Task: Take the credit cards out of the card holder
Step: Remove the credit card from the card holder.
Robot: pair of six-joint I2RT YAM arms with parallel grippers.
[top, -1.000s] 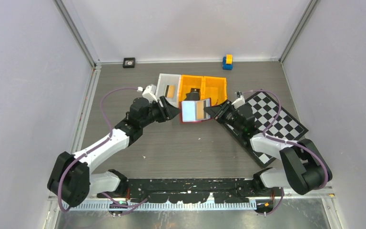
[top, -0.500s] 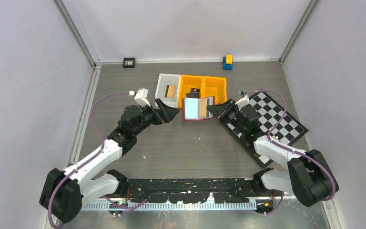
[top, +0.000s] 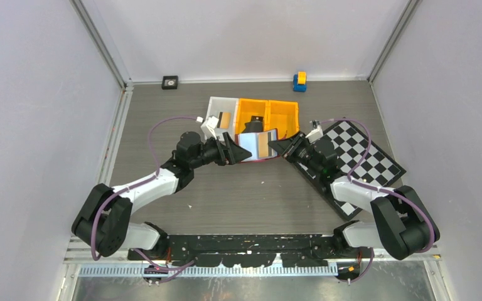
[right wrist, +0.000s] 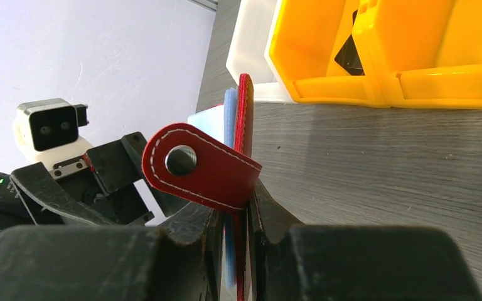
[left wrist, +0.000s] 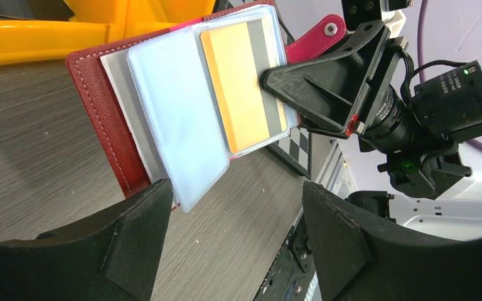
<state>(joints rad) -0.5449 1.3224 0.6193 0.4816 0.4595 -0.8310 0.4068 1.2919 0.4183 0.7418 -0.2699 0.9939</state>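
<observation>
The left gripper [left wrist: 237, 191] hangs with jaws spread, just off the loose left edge of the card holder [left wrist: 100, 106], whose pale sleeves fan towards it. The holder is open, close in front of the yellow bins [top: 270, 113], with bare table [top: 251, 188] on its near side. One credit card [left wrist: 241, 88] sits in a sleeve. The right gripper [right wrist: 235, 213] pinches the holder's right edge under the snap tab [right wrist: 201, 166].

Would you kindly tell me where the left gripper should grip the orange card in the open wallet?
On the orange card, probably the left long edge, from the left gripper's side, a finger on each flat face: it is thin, and the right gripper clamps the wallet at the far edge. Where its sleeve opens is unclear.
</observation>
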